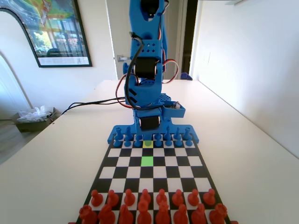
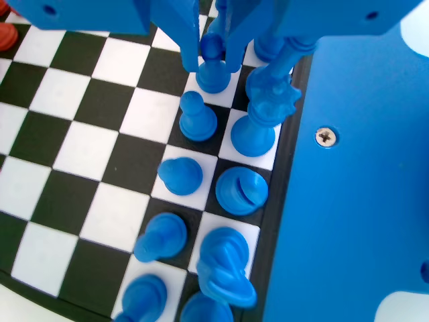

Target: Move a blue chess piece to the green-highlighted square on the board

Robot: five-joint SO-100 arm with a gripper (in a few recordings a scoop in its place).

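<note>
Red pieces [image 1: 149, 210] crowded the near edge in the fixed view, on the board [image 1: 107, 171] across the bench [image 1: 56, 158]. Green-highlighted square [image 1: 147, 161] sat bare mid-board, a yellow square [image 1: 147, 144] just beyond it in the blue pawn row [image 1: 154, 138]. In the wrist view, the tool [image 2: 213, 50] was narrowed around the blue chess piece [image 2: 213, 67], jaws flanking its head, pawn standing on its white square.

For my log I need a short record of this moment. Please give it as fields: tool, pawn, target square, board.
tool: low over the blue pawn row, jaws on either side of one pawn's head
pawn: blue chess piece standing on a white square
tool state: cannot tell if closed on it
target square: green-highlighted square unoccupied, centre of board
board: red pieces at near end in fixed view
</note>
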